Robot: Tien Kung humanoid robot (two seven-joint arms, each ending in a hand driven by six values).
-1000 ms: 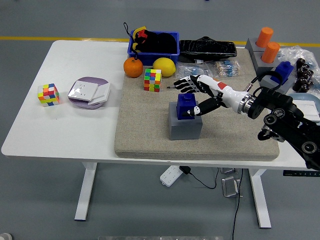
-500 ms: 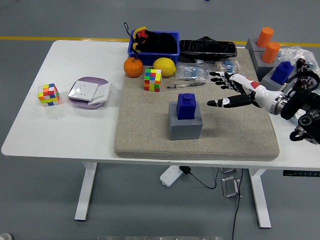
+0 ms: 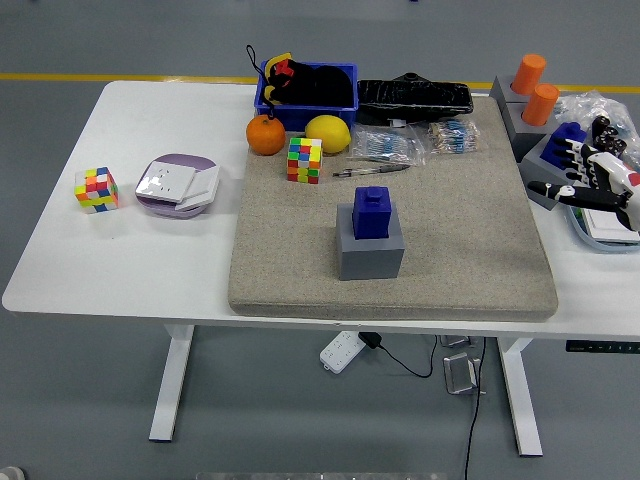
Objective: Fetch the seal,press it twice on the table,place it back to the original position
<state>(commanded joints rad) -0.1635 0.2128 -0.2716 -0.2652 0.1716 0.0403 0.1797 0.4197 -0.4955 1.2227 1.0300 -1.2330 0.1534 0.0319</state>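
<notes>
We see the blue seal upright on its grey base, centre frame. Our right hand hovers far right, fingers spread, empty, well apart from the seal on its left.

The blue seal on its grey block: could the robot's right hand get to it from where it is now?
Probably yes. The right hand sits open at the table's right edge, and only bare mat lies between it and the blue seal.
</notes>
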